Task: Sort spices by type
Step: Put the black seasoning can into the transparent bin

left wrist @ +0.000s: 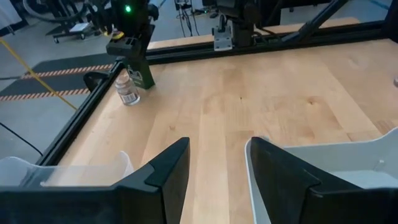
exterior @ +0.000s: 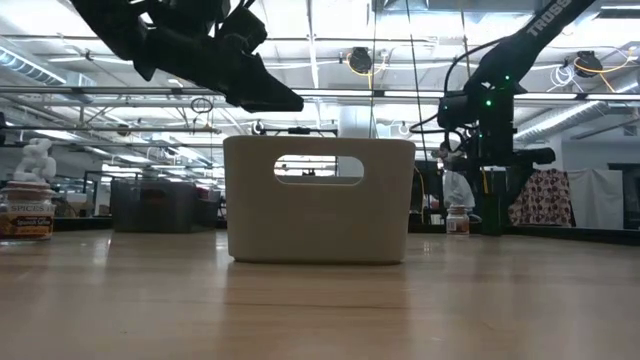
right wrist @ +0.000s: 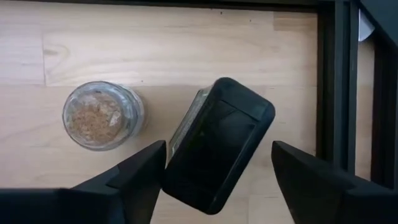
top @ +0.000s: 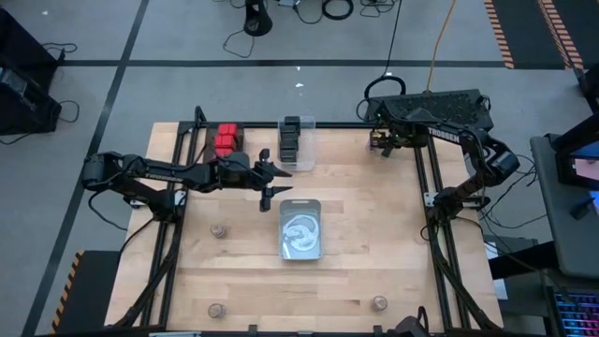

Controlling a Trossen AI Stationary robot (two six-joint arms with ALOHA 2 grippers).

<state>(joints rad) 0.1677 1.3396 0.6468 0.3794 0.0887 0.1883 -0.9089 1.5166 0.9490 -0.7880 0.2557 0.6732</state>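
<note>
"TROSSEN" on left arm (top: 159,171) (white lettering)

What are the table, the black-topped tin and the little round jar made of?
The table looks like pale wood: you can see grain lines and plank seams. The tin's top looks like black plastic. The jar looks like clear glass or maybe plastic: brownish spice powder shows through it, though which of the two is hard to tell.

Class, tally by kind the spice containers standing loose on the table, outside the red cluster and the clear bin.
round jars: 4
black boxy container: 1
Total: 5
</note>
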